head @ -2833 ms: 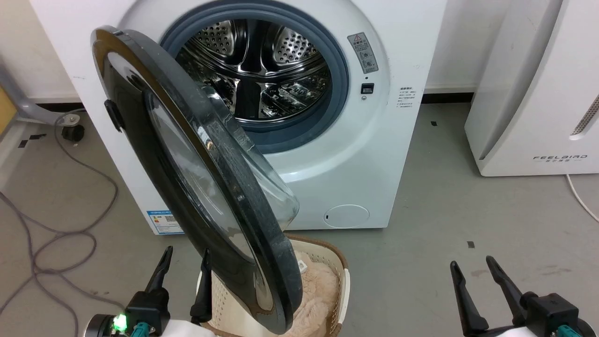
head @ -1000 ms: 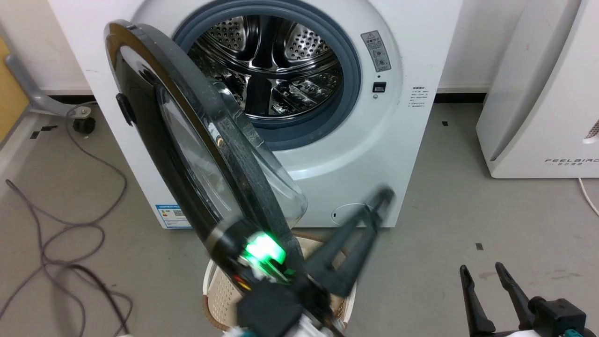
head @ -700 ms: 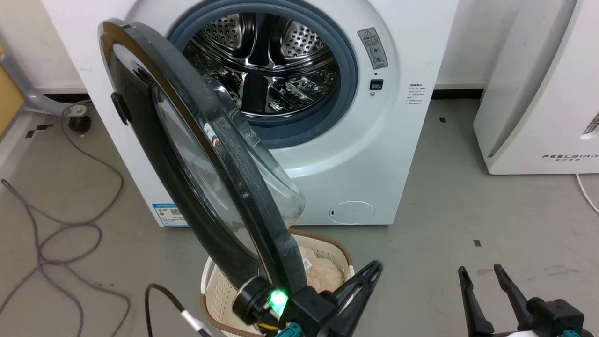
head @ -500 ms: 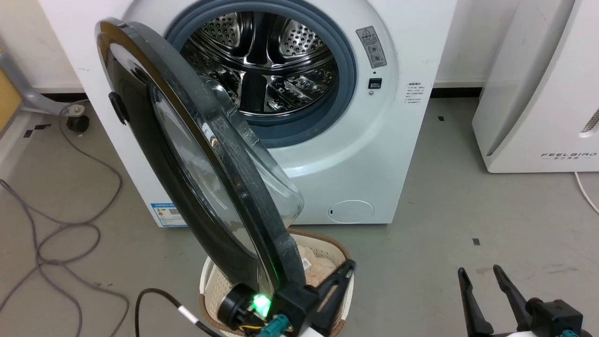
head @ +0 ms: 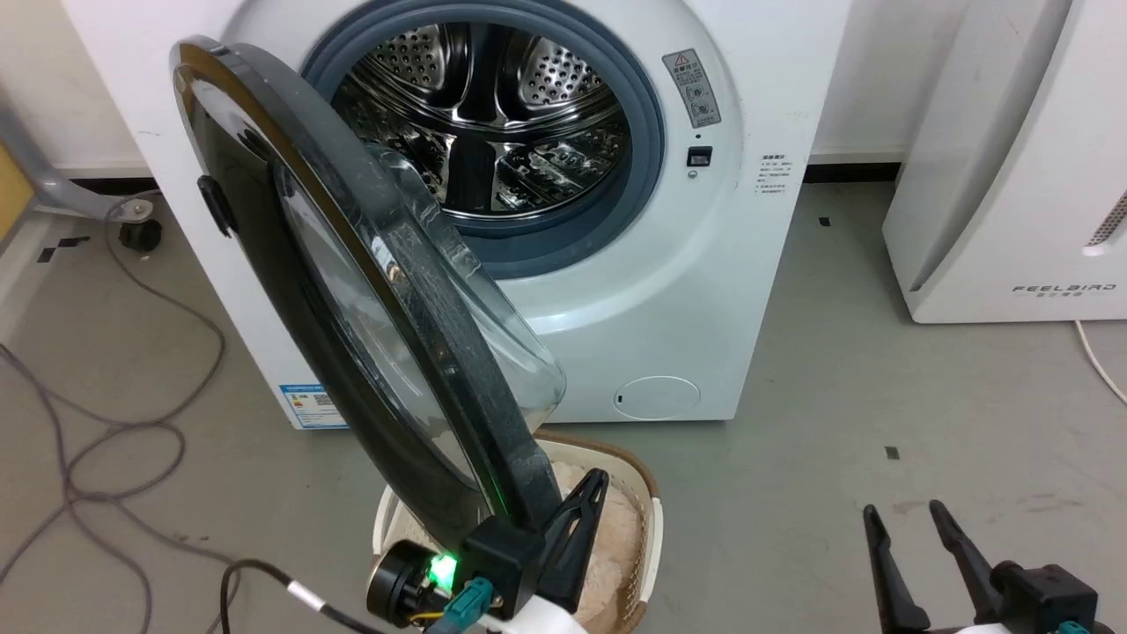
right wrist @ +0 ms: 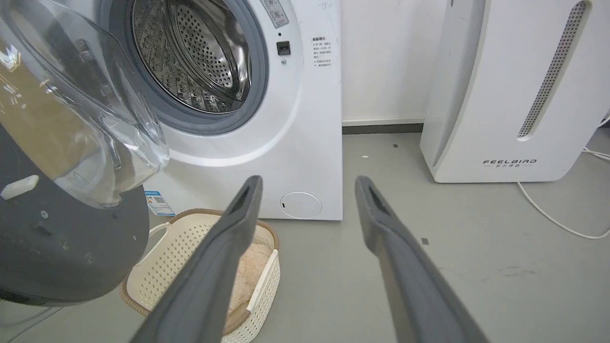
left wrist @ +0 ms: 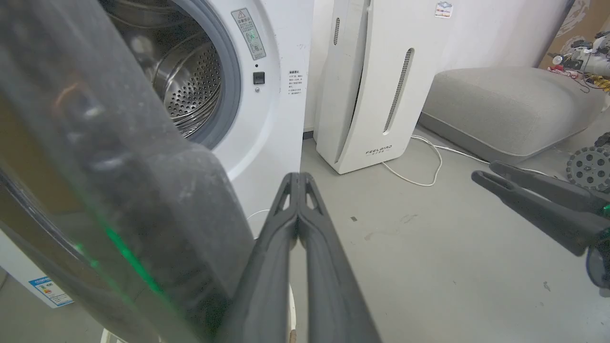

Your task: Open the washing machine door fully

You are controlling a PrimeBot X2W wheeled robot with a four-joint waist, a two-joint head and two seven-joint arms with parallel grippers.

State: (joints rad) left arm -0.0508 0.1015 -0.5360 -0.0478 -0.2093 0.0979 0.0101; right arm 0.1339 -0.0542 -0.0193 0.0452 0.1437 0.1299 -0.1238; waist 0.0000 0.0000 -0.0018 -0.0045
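Our left gripper [head: 595,482], closed on nothing, sits just right of the lower rim of the large round glossy black washing machine door [head: 396,335], half-open on the white front-loading washing machine [head: 696,299]; our right gripper [head: 902,515] gapes empty.

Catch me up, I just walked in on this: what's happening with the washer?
The robot is working on the washing machine door. It stands part-way open, swung out from the washing machine, with a laundry basket on the floor below it. The left pincer, fingers shut together, sits at the inner side of the door's lower rim, seemingly placed to push it wider; actual contact is hard to confirm. The right pincer hangs open and idle over the floor, off to the right.
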